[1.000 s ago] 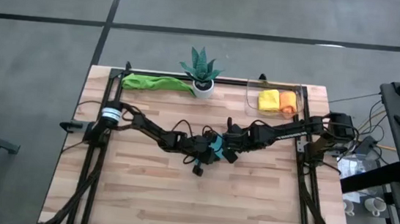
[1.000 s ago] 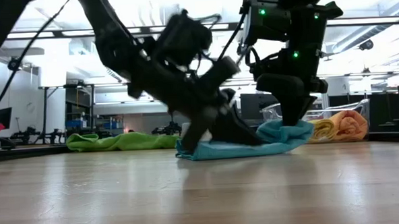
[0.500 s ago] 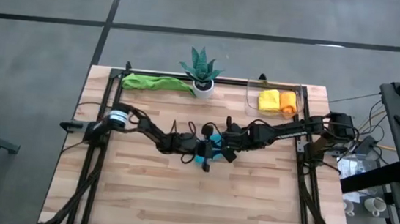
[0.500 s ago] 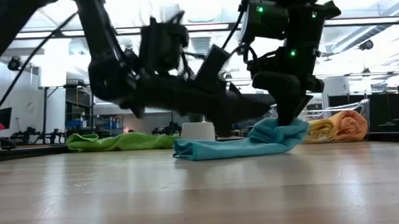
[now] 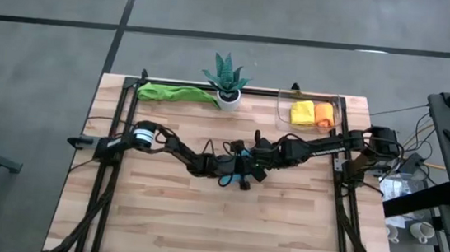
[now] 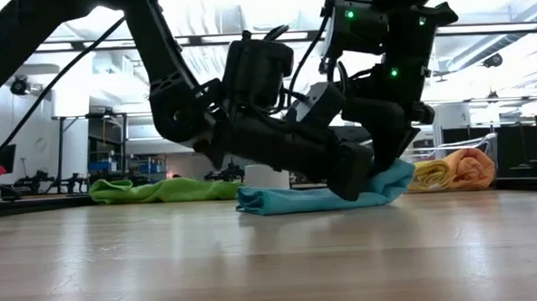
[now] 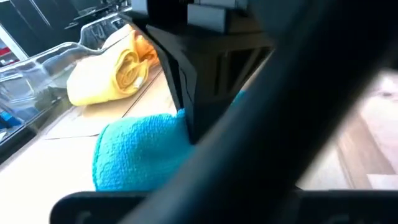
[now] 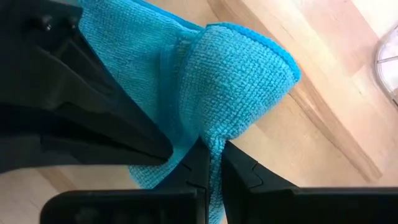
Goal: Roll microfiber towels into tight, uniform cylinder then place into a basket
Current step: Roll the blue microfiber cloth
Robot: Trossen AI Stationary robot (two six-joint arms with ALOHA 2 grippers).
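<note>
Rolling the soft light blue microfiber towel (image 6: 316,198) seems underway, right gripper (image 8: 210,163) clamped on its edge, left gripper (image 6: 351,174) closed beside it, next needing tighter turns.

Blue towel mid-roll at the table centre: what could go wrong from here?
1. The right hand pinches only a fold of the blue towel; it could slip out and unroll.
2. The left hand, shut, presses the same cloth close by; the two hands could collide.
3. The towel looks loosely bunched, so the roll may end up uneven.

Front half of table (image 5: 224,225) open; plant (image 5: 228,78), green towel (image 5: 174,93), basket (image 5: 283,107) lined the far edge.
</note>
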